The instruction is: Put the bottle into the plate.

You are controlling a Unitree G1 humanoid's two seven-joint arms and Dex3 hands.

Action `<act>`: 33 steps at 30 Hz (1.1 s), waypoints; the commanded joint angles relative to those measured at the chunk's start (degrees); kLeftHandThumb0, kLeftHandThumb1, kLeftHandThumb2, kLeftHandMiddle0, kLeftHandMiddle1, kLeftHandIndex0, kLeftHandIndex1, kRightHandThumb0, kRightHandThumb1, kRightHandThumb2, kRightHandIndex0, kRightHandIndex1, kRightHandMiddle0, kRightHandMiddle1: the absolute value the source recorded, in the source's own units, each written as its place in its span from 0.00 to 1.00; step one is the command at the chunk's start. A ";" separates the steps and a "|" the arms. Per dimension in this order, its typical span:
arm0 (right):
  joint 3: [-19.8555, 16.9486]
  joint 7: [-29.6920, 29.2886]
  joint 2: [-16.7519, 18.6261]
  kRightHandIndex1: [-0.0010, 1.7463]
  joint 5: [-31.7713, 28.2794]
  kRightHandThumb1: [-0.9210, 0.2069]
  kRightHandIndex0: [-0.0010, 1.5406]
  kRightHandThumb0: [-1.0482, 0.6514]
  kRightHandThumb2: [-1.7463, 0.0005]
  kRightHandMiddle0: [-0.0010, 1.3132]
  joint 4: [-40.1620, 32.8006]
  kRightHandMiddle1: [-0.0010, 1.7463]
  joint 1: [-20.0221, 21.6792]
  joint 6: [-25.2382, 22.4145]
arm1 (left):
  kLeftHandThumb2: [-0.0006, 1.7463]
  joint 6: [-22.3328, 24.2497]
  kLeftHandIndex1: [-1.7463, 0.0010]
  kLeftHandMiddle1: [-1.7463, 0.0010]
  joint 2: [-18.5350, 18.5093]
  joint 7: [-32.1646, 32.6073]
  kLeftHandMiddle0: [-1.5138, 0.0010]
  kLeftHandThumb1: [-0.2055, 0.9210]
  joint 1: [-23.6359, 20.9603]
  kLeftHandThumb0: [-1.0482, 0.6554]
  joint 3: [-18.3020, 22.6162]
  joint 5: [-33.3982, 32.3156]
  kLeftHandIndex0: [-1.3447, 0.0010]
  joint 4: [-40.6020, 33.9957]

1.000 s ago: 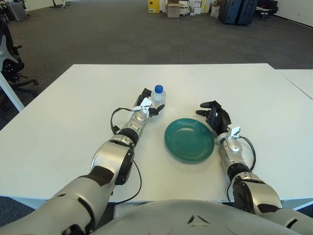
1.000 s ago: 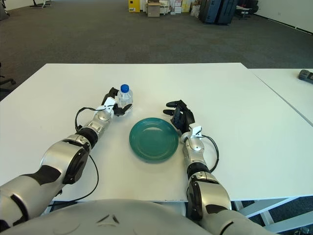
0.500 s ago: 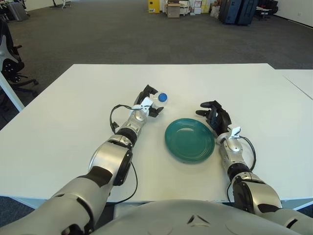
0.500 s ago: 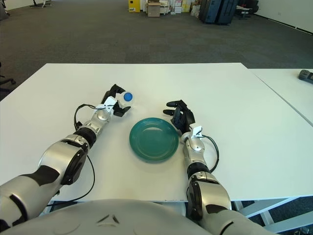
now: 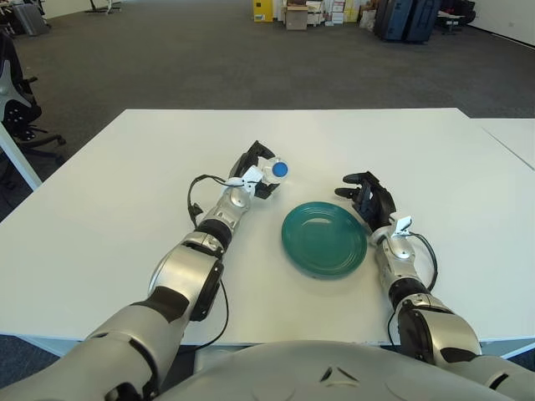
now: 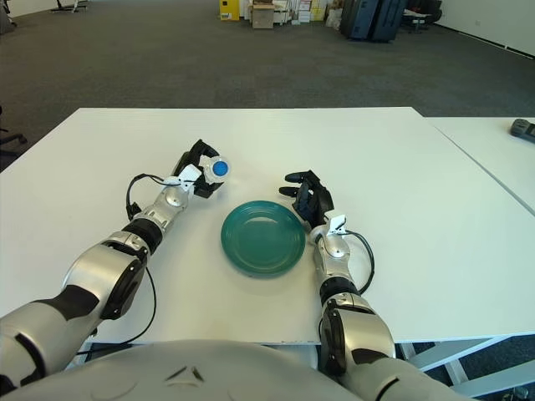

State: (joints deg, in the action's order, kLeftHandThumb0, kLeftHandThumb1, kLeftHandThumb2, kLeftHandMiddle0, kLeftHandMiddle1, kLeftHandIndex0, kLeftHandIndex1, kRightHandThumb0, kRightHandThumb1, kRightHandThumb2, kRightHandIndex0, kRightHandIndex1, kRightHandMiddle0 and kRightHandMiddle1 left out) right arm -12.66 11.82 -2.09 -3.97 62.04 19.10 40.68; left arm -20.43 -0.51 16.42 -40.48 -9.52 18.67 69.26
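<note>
Bottle (image 5: 273, 170) within left fingers (image 5: 256, 155)

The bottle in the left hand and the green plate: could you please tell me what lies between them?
Nothing: only bare white table separates the bottle, held tilted in the left hand, from the plate, in both eye views.

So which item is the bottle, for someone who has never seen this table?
On the white table, find the green plate near the middle. Just beyond its left edge, the left hand grips the bottle: small, clear, tilted so its blue cap faces the camera.
</note>
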 commanded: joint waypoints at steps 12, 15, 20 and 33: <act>-0.50 -2.19 2.51 0.47 -1.04 0.00 0.37 0.11 0.40 0.28 4.71 0.70 -7.63 -2.77 | 0.71 -2.25 0.00 0.00 -1.85 -0.82 0.19 0.49 0.53 0.58 -1.67 0.83 0.28 -5.09; -0.20 -2.58 2.40 0.47 -0.73 0.00 0.36 0.11 0.40 0.27 4.76 0.69 -7.59 -3.16 | 0.70 -3.20 0.00 0.00 -2.24 -0.61 0.19 0.49 1.15 0.58 -2.67 1.79 0.28 -6.54; 0.17 -3.00 2.31 0.46 -0.54 0.00 0.35 0.10 0.40 0.26 4.85 0.69 -7.52 -3.52 | 0.70 -4.96 0.00 0.00 -2.75 -1.64 0.19 0.49 2.52 0.57 -3.89 2.74 0.28 -9.54; 0.36 -2.85 2.34 0.47 -0.77 0.00 0.35 0.10 0.39 0.23 4.95 0.68 -7.38 -3.13 | 0.70 -8.38 0.00 0.00 -4.96 -9.34 0.18 0.49 6.85 0.58 -7.24 4.18 0.27 -18.62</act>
State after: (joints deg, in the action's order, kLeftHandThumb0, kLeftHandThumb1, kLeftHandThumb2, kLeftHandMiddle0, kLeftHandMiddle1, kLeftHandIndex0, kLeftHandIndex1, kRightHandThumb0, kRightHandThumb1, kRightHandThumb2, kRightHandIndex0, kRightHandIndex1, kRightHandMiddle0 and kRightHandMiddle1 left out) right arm -11.92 9.08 -2.04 -3.78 62.04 19.12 39.86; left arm -27.55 -4.34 8.08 -33.54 -16.51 22.86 53.34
